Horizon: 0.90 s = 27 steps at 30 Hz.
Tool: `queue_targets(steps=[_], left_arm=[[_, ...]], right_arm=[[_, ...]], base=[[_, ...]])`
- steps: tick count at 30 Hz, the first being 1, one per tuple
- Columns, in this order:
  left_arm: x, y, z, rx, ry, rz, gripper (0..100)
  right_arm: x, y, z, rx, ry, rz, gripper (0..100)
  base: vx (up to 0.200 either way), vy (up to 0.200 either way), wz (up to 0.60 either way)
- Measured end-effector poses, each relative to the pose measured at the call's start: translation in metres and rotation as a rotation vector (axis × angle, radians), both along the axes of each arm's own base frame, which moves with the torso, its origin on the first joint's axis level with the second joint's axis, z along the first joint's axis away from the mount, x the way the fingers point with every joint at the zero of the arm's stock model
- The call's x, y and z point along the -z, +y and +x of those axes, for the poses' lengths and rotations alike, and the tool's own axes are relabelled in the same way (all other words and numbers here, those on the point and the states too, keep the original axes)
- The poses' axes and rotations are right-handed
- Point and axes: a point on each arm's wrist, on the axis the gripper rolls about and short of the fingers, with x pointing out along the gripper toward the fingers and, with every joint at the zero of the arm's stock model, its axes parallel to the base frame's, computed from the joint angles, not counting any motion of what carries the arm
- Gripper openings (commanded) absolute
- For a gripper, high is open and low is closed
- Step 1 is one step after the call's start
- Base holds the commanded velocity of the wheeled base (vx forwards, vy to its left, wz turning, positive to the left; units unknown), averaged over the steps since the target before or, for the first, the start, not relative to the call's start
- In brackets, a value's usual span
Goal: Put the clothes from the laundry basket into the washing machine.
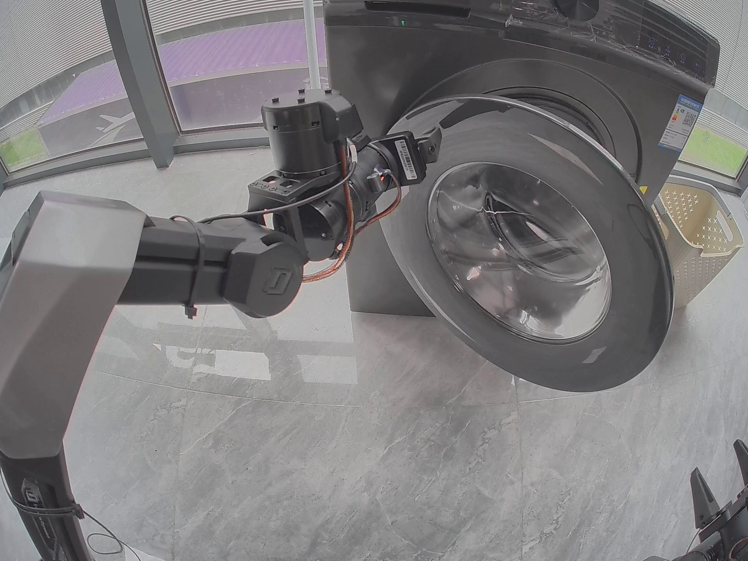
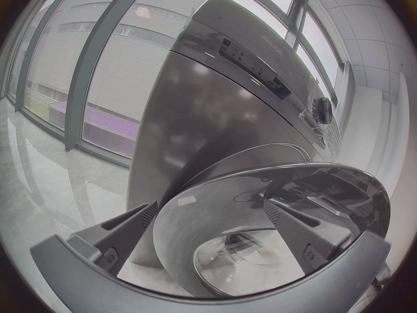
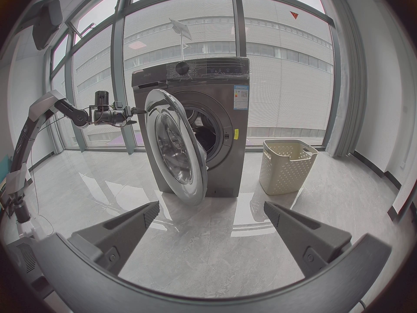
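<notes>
While the door stands open, washing machine [image 1: 374, 64]: dark grey front-loader at 1 o'clock in the head view, on the pale marble floor [image 1: 351, 446] before the windows [image 1: 226, 64].
Door [image 1: 639, 290]: round, with a glass centre, swung well out from the machine's front; in the right wrist view the drum opening [image 3: 206, 131] shows behind it.
Left gripper [image 2: 210, 208]: raised at 11 o'clock on the door's rim. Its fingers [image 2: 130, 227] are spread wide, one on each side of the rim's edge; whether they touch the rim cannot be told.
Right gripper [image 3: 211, 205]: low at 5 o'clock in the head view, well apart from the machine. Its fingers [image 3: 126, 231] are parted wide, with bare floor between them.
Laundry basket [image 1: 705, 231]: cream, perforated, upright on the floor at 3 o'clock in the head view, just beside the machine's right side.
Clothes: what the basket or the drum holds cannot be told.
</notes>
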Motion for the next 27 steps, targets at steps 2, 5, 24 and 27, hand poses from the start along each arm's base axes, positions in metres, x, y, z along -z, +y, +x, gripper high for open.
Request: queue_targets(steps=[2, 5, 24, 27], left_arm=[[-0.002, -0.005, -0.005, 0.018, 0.007, -0.016, 100], [-0.003, -0.012, -0.014, 0.054, 0.023, -0.034, 100], [0.0, -0.037, -0.028, 0.154, 0.035, -0.029, 100], [-0.003, -0.035, -0.025, 0.128, 0.029, -0.039, 100]], right_arm=[[0.0, 0.0, 0.0, 0.0, 0.0, 0.0, 100], [0.0, 0.0, 0.0, -0.001, 0.0, 0.0, 100], [0.0, 0.0, 0.0, -0.001, 0.0, 0.0, 100], [0.0, 0.0, 0.0, -0.001, 0.0, 0.0, 100]], base=[[0.0, 0.0, 0.0], [0.0, 0.0, 0.0], [0.0, 0.0, 0.0], [0.0, 0.0, 0.0]])
